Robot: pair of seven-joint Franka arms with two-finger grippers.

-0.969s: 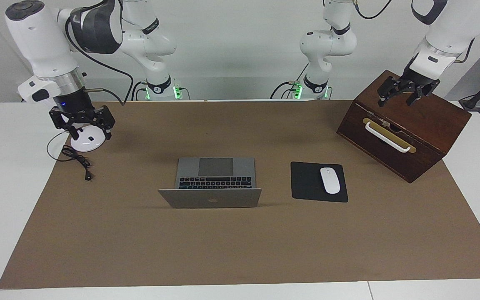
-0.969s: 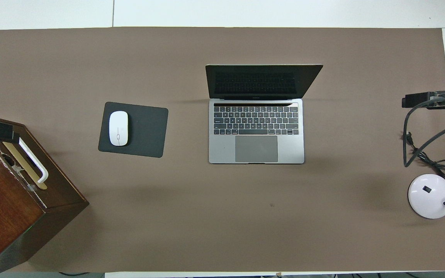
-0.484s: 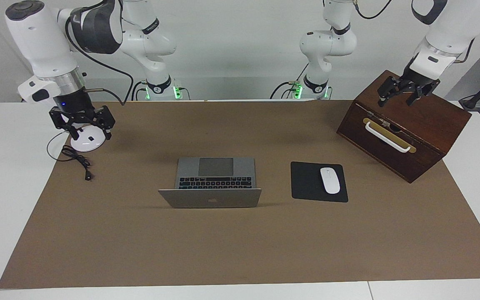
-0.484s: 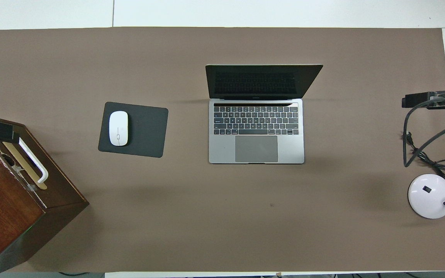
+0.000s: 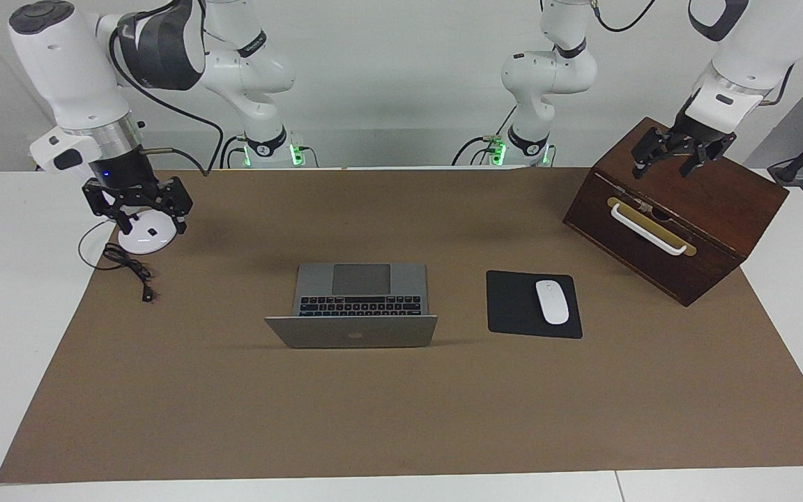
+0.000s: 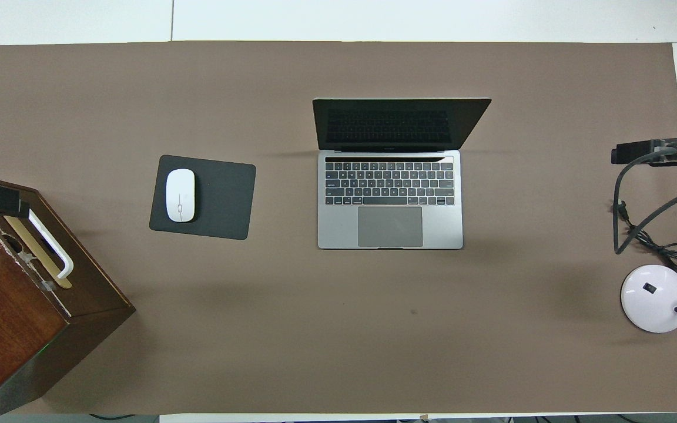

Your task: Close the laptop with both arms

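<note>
The laptop (image 5: 360, 296) (image 6: 390, 200) lies open mid-table on the brown mat, silver-grey, keyboard toward the robots. Its lid (image 5: 351, 333) stands up at the edge farther from them, with the dark screen showing in the overhead view. My right gripper (image 5: 152, 224) hangs open and empty, farther from the robots than a white round base at the right arm's end of the table. Above the top of a wooden box at the left arm's end, my left gripper (image 5: 663, 169) is open and holds nothing. Both are well away from the laptop.
A black mouse pad (image 5: 513, 303) (image 6: 221, 200) with a white mouse (image 5: 552, 301) lies beside the laptop, toward the left arm's end. The wooden box (image 5: 694, 209) (image 6: 15, 311) has a white handle. The white round base (image 5: 143, 240) (image 6: 653, 296) trails a black cable (image 5: 129, 268).
</note>
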